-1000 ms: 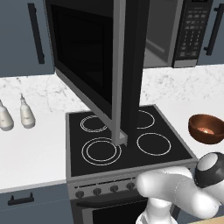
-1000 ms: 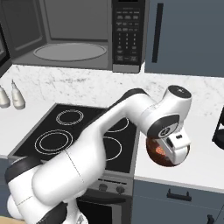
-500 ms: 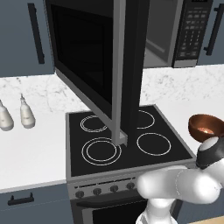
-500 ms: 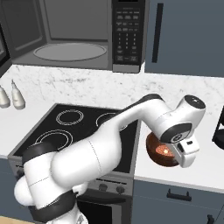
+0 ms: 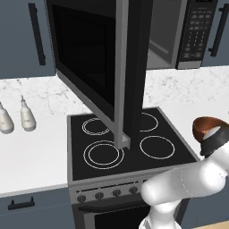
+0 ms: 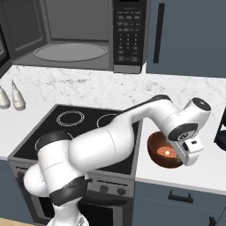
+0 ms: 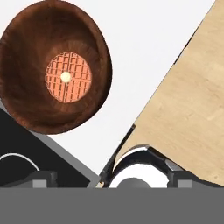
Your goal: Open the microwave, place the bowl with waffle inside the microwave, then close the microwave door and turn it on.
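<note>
Hovering above the counter (image 6: 207, 170) to the right of the stove (image 6: 66, 128), the gripper (image 6: 192, 152) is seen just beside the near right rim of the bowl (image 6: 164, 150), with nothing held between its fingers. How wide the fingers stand cannot be told: in the hand view their tips are cut off at the bottom edge, and in the right base view their spacing is hard to judge from that angle.

That hand view carries the relation that matters. The bowl (image 7: 52, 65) is found up and to the left of the camera's centre line, with the waffle (image 7: 68, 77) lying flat in the middle of its floor. So the gripper is judged to be off to one side of the bowl, not yet over the rim, and a shift toward the stove side would be called for before any descent. No long axis is offered by a round bowl; the rim can be taken from any side.

Further back, the microwave door (image 5: 96, 67) is seen swung fully open over the stove, and the microwave (image 6: 79, 33) cavity is left exposed, its turntable bare. The keypad (image 6: 128, 31) is set on the right of the cavity.
</note>
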Available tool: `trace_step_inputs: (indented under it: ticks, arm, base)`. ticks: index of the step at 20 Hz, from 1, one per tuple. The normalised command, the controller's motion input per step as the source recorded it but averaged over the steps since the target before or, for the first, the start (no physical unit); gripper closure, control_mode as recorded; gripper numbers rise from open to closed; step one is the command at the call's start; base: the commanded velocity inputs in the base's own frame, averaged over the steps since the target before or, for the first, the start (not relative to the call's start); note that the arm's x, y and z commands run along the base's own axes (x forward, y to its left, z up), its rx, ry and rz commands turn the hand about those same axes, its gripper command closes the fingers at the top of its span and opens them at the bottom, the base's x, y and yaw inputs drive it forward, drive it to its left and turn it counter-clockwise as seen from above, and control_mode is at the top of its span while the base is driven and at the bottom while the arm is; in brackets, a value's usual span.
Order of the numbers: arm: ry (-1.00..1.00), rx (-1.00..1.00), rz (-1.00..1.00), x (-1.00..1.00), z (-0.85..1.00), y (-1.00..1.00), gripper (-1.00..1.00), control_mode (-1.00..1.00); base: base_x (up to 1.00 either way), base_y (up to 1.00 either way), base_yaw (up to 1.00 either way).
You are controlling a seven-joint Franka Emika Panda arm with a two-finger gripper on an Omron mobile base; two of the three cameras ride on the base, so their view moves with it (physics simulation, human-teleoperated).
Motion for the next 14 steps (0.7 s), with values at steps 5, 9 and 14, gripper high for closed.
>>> trace_step_inputs:
  ticks: [5,9,14]
  arm:
    - [0.00,0.00,0.00,0.22,-0.44,-0.04,-1.00,-1.00]
    - [0.00,0.01,0.00,0.31,-0.40,-0.14,-1.00,-1.00]
    - [0.00,0.04,-0.01,0.32,-0.25,-0.27,-1.00,-1.00]
  base:
    - [0.00,0.00,0.00]
    - [0.00,0.00,0.00]
    - [0.00,0.00,0.00]
